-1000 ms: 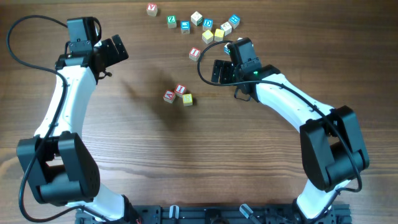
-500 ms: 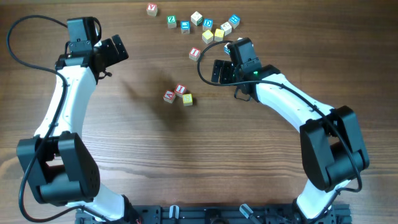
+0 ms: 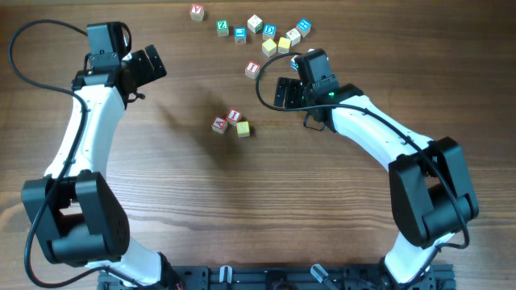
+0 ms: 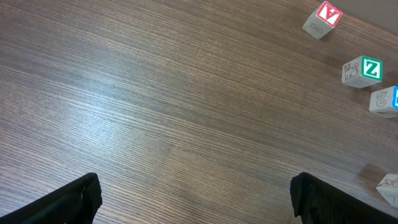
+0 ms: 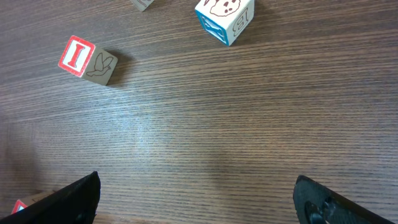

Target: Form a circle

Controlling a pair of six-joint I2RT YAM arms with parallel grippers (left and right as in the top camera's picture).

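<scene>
No circle shows in any view. Three small letter cubes sit close together mid-table: a red-lettered cube (image 3: 219, 125), a red "I" cube (image 3: 235, 115) and a yellow cube (image 3: 243, 129). Another red "I" cube (image 3: 252, 69) (image 5: 87, 59) lies alone above them. My right gripper (image 3: 282, 91) (image 5: 196, 199) hovers open to the right of that lone cube, with only bare wood between its fingers. Far to the left, my left gripper (image 3: 153, 64) (image 4: 196, 199) is open over bare table.
Several loose letter cubes lie scattered along the far edge, among them a red "V" cube (image 3: 197, 11) (image 4: 323, 18), a green "Z" cube (image 3: 222, 26) (image 4: 362, 70), yellow cubes (image 3: 276, 46) and a blue cube (image 3: 303, 26). A blue-faced cube (image 5: 225, 17) sits just beyond my right gripper.
</scene>
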